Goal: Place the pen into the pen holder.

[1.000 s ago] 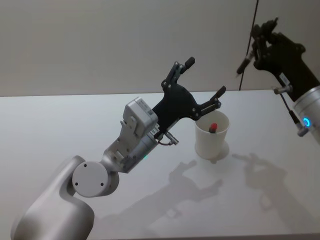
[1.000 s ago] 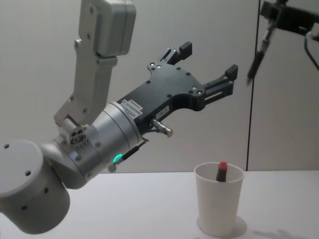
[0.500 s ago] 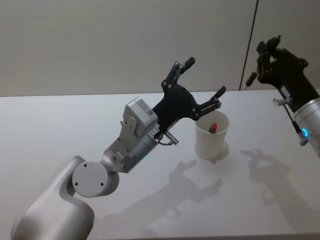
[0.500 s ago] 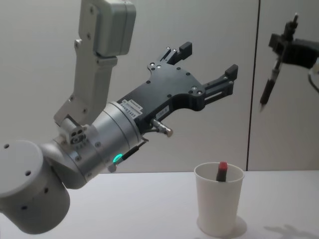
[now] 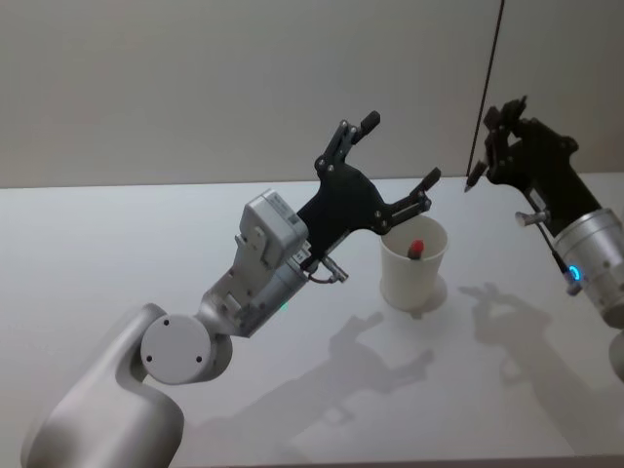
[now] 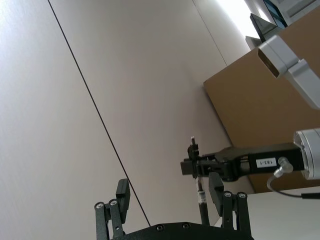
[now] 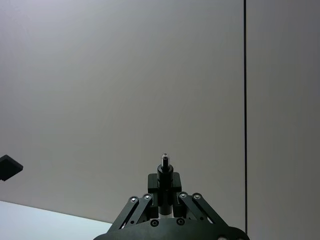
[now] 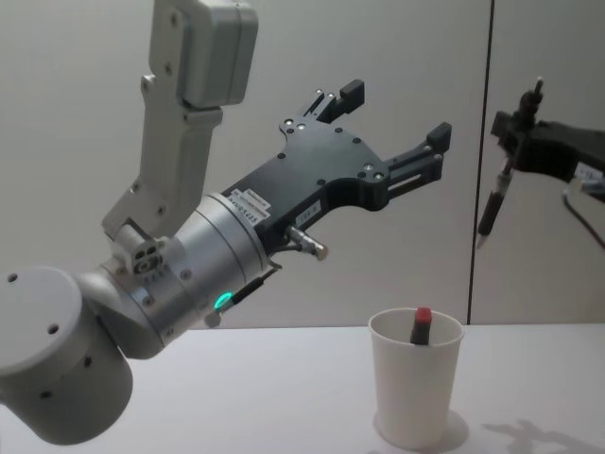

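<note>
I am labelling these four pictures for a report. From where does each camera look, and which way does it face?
Head: high, facing down at table; both arms, pen holder.
Chest: low, facing across; open left gripper, right gripper holding pen.
Left wrist: on the raised left arm, facing up at wall; own fingers.
Right wrist: facing wall; own fingers.
Shared: head and chest show the red-tipped pen in the holder.

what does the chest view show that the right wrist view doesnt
Only the chest view: the white pen holder standing on the table with a red-capped item already in it, the open left claw raised above and left of the cup, and the full dark pen hanging tip down.

Only the right wrist view: the close look along the right claw shut on the pen's end.

Both: the right claw, the pen, the pale wall with its dark seam.
</note>
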